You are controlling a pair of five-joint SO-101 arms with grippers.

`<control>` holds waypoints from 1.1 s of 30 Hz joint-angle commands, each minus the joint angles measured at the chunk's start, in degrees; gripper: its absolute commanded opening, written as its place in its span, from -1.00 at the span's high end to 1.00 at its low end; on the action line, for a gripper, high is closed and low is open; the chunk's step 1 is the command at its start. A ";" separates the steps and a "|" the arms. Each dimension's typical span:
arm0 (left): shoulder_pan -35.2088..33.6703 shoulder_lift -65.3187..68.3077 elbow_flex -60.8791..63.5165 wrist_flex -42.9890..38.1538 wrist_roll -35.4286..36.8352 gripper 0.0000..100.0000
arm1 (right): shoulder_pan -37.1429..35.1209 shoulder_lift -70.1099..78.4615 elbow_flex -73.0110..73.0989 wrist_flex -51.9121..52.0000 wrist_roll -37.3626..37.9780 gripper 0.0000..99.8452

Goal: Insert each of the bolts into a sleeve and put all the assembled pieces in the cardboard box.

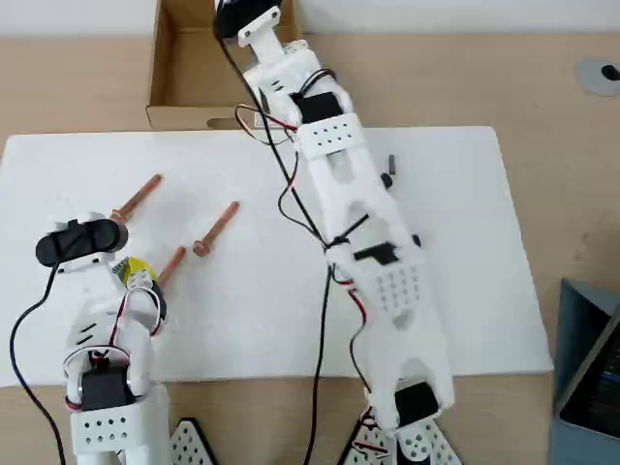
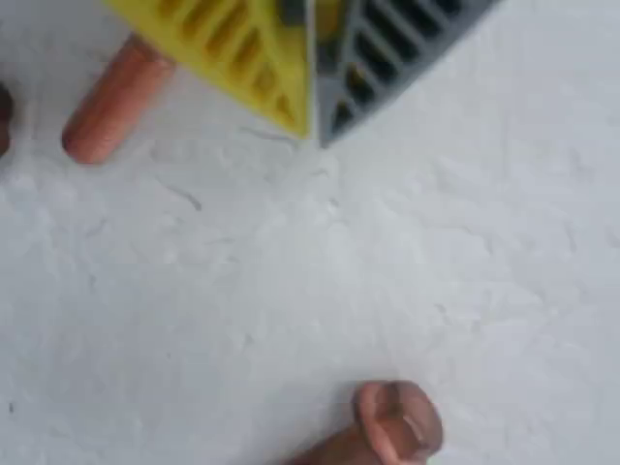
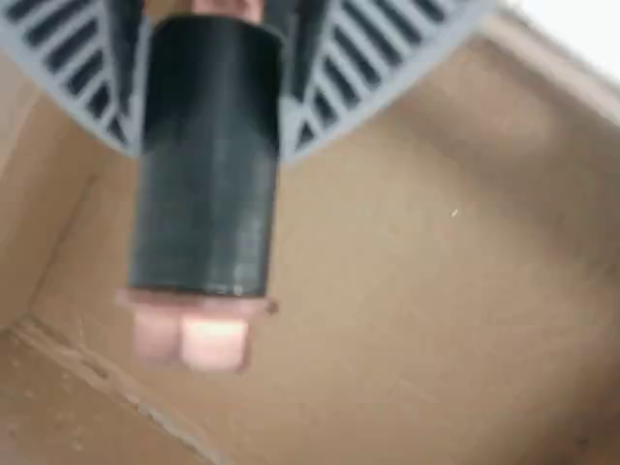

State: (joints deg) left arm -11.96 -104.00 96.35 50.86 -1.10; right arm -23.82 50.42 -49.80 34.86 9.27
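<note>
While right claw (image 3: 208,97) clamps sleeve (image 3: 205,174), cardboard box (image 3: 446,291) beneath.

The cardboard box (image 1: 189,58) stands at the far side of my bench (image 1: 77,87), behind the mat (image 1: 242,310). My right claw (image 3: 208,116) hangs over its inside, gripping a sleeve (image 3: 203,174) with a bolt (image 3: 199,339) through it. On the mat's left part lie a far bolt (image 1: 137,198), a middle bolt (image 1: 216,229) right of it, and a near bolt (image 1: 170,264) just beside my left claw (image 2: 315,121).

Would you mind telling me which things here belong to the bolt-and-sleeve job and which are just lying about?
Job: three loose bolts; sleeved bolt, held over the cardboard box.
Lying about: grey disc; dark bin, both off the white mat.
</note>
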 commanded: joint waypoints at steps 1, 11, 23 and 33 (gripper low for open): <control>-0.62 -0.31 0.70 -0.09 -0.09 1.00 | 0.57 5.67 -13.76 -1.41 2.46 0.98; -0.62 -0.31 0.70 -0.09 -0.09 1.00 | 0.57 16.57 -28.26 5.19 4.92 0.91; -0.53 -0.31 0.70 -0.09 -0.09 1.00 | 0.66 17.01 -29.32 8.26 4.84 0.73; -0.53 -0.31 0.70 -0.09 -0.09 1.00 | 0.66 16.13 -41.54 24.26 4.66 0.73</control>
State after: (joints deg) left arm -11.96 -104.00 96.35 50.86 -1.10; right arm -23.82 68.44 -84.00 53.58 13.85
